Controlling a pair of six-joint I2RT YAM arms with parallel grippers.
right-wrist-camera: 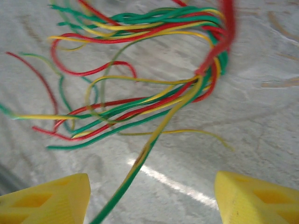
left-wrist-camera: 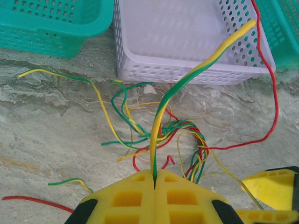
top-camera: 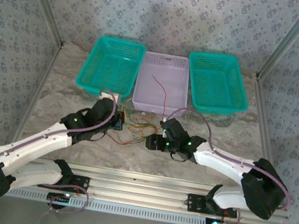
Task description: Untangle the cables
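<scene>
top view: we are seeing the cables (top-camera: pixel 135 128) lying in a loose red, yellow and green tangle on the table (top-camera: pixel 130 157), at 6 o'clock of the lilac basket (top-camera: pixel 145 105). left gripper (top-camera: pixel 119 121) is sitting at 9 o'clock of the tangle, right gripper (top-camera: pixel 151 141) at 3 o'clock. left wrist view: jaws are pressing fully together on one yellow-green cable (left-wrist-camera: pixel 187 78), which is rising toward 1 o'clock. right wrist view: fingers (right-wrist-camera: pixel 51 198) are standing wide apart, gripping nothing; a cable is passing between them. a red cable (top-camera: pixel 163 91) is trailing into the basket.
</scene>
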